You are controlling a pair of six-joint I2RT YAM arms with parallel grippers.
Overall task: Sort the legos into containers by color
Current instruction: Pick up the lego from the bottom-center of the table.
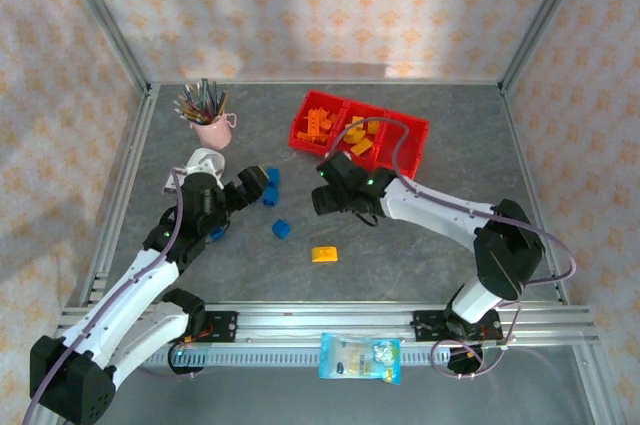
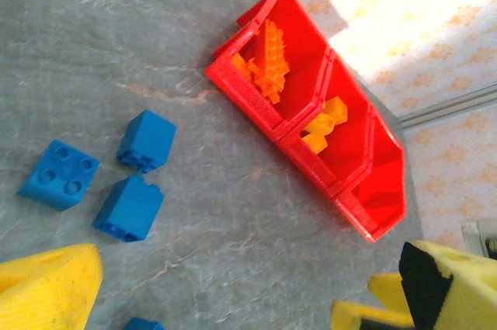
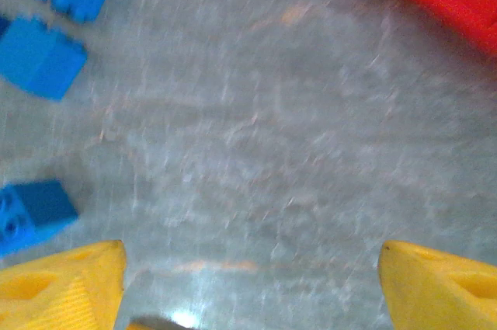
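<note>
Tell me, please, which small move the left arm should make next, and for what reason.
Probably lower the left gripper onto a blue brick and close on it. Its jaws stand open with nothing between them, blue bricks lie loose just ahead of it, and the end bin holds nothing yet.

The containers (image 1: 300, 135) stand at the far side of the table (image 1: 430, 255), a little right of the middle. Some legos (image 1: 318, 121) lie in the left compartment and more legos (image 1: 358, 137) in the middle one. A cup of pencils (image 1: 213, 130) stands to their left, apart. Before the containers, toward the left, two loose legos (image 1: 272, 185) lie close together. A third lego (image 1: 281, 229) lies nearer, and a fourth lego (image 1: 323, 255) lies nearest, to its right. A packet (image 1: 360, 358) lies by the rail (image 1: 280, 317) at the near edge.
</note>
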